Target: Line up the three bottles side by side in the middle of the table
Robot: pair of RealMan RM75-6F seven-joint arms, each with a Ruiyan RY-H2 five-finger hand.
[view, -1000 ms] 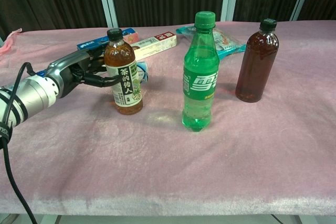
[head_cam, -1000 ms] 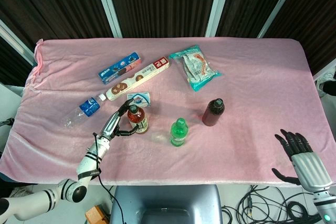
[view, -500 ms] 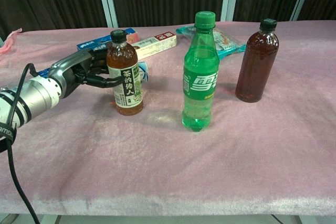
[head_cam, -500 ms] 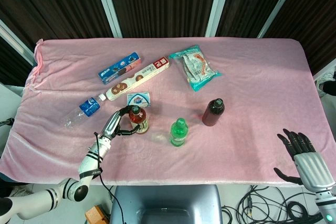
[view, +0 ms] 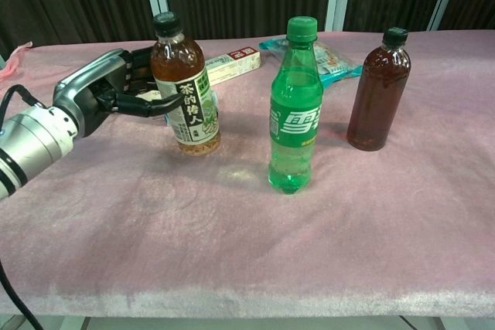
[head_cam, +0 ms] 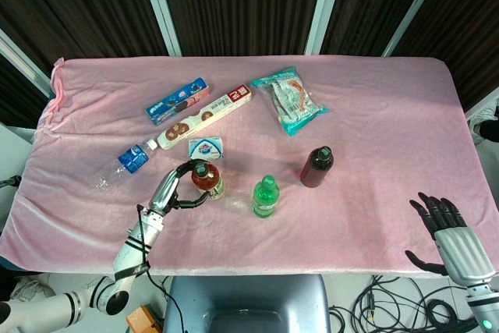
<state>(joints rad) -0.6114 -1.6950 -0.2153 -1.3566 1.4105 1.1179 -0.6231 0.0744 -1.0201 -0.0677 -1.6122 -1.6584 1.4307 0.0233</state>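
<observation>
My left hand (view: pixel 100 98) (head_cam: pixel 173 187) grips a brown tea bottle (view: pixel 184 86) (head_cam: pixel 207 179) with a black cap, lifted just off the pink cloth and tilted a little. A green soda bottle (view: pixel 295 107) (head_cam: pixel 264 196) stands upright to its right, near the table's middle. A dark red bottle (view: pixel 378 90) (head_cam: pixel 316 167) stands further right and a bit further back. My right hand (head_cam: pixel 447 228) hangs open off the table's near right corner, holding nothing; the chest view does not show it.
Behind the bottles lie a blue biscuit pack (head_cam: pixel 178 100), a long biscuit box (head_cam: pixel 205 116), a small blue-white packet (head_cam: pixel 206 147) and a teal snack bag (head_cam: pixel 291 100). An empty clear water bottle (head_cam: pixel 125 164) lies on its side at the left. The table's pink cloth (head_cam: pixel 374 115) hangs over the edges.
My left hand has closed on the tea bottle and raised it off the cloth, tilting it and bringing it nearer. The right hand has barely moved.
</observation>
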